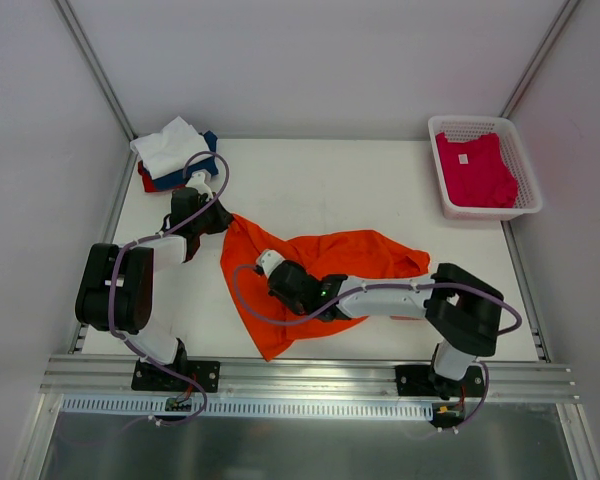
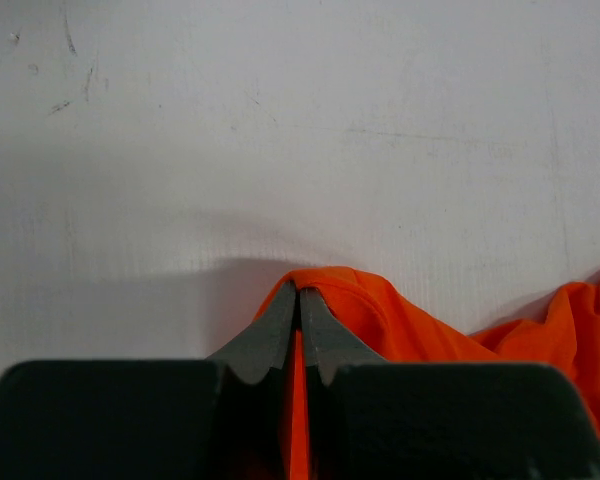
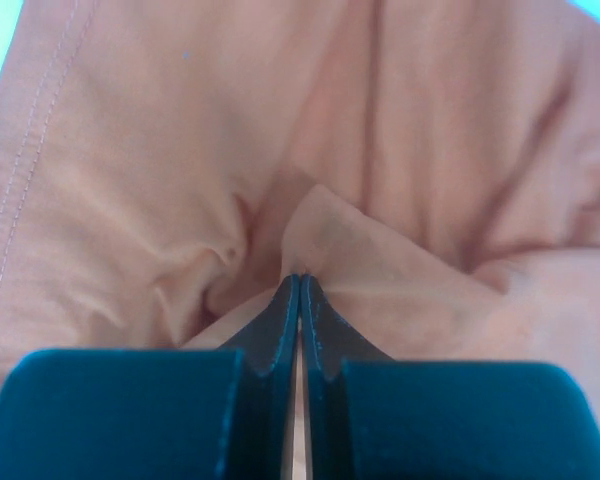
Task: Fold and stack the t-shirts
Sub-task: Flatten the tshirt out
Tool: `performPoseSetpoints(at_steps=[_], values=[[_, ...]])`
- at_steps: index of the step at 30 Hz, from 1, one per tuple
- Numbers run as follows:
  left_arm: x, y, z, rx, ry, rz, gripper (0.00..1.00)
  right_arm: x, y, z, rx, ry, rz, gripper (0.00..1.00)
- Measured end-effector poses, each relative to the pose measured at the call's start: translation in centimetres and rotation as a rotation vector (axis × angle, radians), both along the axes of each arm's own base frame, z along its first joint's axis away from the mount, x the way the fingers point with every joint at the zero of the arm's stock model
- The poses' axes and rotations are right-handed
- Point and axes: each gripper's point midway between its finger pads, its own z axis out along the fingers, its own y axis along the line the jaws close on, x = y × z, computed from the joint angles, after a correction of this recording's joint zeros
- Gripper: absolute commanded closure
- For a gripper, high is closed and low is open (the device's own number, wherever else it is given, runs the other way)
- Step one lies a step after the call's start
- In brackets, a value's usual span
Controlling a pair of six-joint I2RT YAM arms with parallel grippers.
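Left gripper (image 2: 299, 290), jaws pressed together, pinches a corner of the bright orange cloth t-shirt (image 1: 330, 255); right gripper (image 3: 299, 278), likewise closed, nips a raised fold of the same shirt. Crumpled on the white table (image 1: 310, 190), it lies left of and nearer than the white plastic mesh basket (image 1: 470, 124); a magenta-pink t-shirt (image 1: 475, 170) lies inside that basket; folded white, navy and red t-shirts (image 1: 175, 150) sit stacked far to its left.

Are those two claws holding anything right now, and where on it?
Both hold the orange shirt. The left gripper pinches its edge; the right gripper pinches a raised fold further in.
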Motion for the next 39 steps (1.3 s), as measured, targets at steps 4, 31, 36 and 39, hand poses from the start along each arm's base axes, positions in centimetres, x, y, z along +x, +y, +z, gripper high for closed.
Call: performPoseSetpoints(at_steps=[4,31,36,39], values=[[0.1,0.0,0.1,0.0,-0.002,0.0,1.0,0.7,-0.8,2.9,0.016,-0.054,-0.014,1.0],[0.1,-0.1,0.2,-0.004,-0.005,-0.005,1.0,18.8,-23.6,13.7,0.029,-0.263,-0.754,1.0],[0.0,-0.4,0.3,-0.012,-0.004,-0.019,1.0,22.1,-24.0,15.6,0.043,-0.291,-0.776,1.0],[0.0,-0.4,0.3,-0.012,-0.004,-0.019,1.0,24.4,-22.9,16.5,0.045,-0.307,-0.758,1.0]])
